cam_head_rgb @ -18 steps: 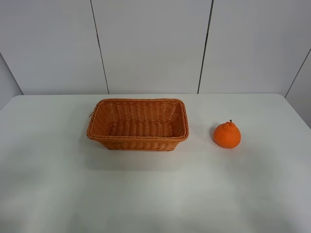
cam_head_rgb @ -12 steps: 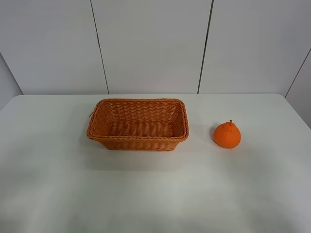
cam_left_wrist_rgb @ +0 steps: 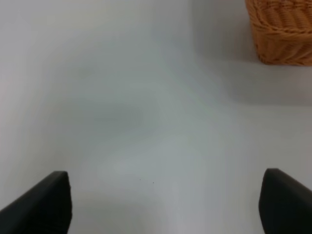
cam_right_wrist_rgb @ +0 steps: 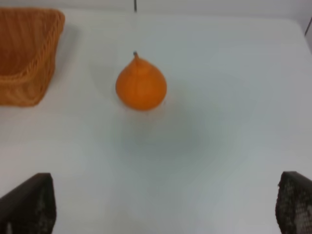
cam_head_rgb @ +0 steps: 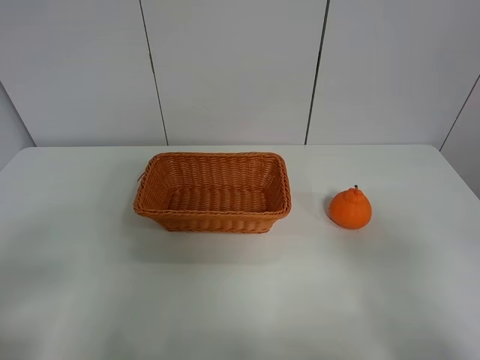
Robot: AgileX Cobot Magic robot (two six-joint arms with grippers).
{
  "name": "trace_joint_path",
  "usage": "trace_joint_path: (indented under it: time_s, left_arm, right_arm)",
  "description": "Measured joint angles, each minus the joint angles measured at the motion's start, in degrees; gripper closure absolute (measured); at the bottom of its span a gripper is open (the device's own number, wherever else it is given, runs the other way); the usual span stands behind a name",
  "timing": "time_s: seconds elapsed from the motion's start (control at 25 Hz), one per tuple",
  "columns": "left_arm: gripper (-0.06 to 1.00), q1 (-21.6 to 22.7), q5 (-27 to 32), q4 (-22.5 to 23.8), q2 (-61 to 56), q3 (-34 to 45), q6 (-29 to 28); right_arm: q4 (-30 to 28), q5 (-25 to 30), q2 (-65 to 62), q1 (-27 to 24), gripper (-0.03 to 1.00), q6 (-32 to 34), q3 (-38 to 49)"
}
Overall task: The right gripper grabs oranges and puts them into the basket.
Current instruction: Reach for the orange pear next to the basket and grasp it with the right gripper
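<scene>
One orange (cam_head_rgb: 350,208) with a knob top stands upright on the white table, to the right of the wicker basket (cam_head_rgb: 212,220), which holds nothing. Neither arm shows in the exterior high view. In the right wrist view the orange (cam_right_wrist_rgb: 141,86) lies ahead of my right gripper (cam_right_wrist_rgb: 165,207), well apart from it, with the basket's corner (cam_right_wrist_rgb: 27,58) off to one side. The right fingertips (cam_right_wrist_rgb: 29,204) stand wide apart, open and empty. My left gripper (cam_left_wrist_rgb: 165,202) is open too, over bare table, with a basket corner (cam_left_wrist_rgb: 282,34) ahead.
The white table (cam_head_rgb: 240,300) spans the whole view, with grey wall panels (cam_head_rgb: 232,67) behind its far edge. Nothing else stands on it.
</scene>
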Motion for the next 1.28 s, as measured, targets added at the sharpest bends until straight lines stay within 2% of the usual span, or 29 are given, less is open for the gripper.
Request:
trace_joint_path:
  time_s: [0.48, 0.52, 0.8, 1.04, 1.28]
  left_arm:
    - [0.06, 0.0, 0.0, 0.0, 0.0, 0.0, 0.0]
    - [0.06, 0.0, 0.0, 0.0, 0.0, 0.0, 0.0]
    - [0.06, 0.0, 0.0, 0.0, 0.0, 0.0, 0.0]
    - [0.06, 0.0, 0.0, 0.0, 0.0, 0.0, 0.0]
    - [0.06, 0.0, 0.0, 0.0, 0.0, 0.0, 0.0]
  right_arm:
    - [0.4, -0.9, 53.7, 0.0, 0.28, 0.0, -23.5]
    - [0.4, -0.9, 53.7, 0.0, 0.28, 0.0, -23.5]
    - [1.3, -0.9, 82.5, 0.0, 0.28, -0.5, -42.3]
    - [1.8, 0.7, 98.1, 2.2, 0.28, -0.7, -53.9]
    - [2.0, 0.4, 105.8, 3.3, 0.28, -0.7, -55.9]
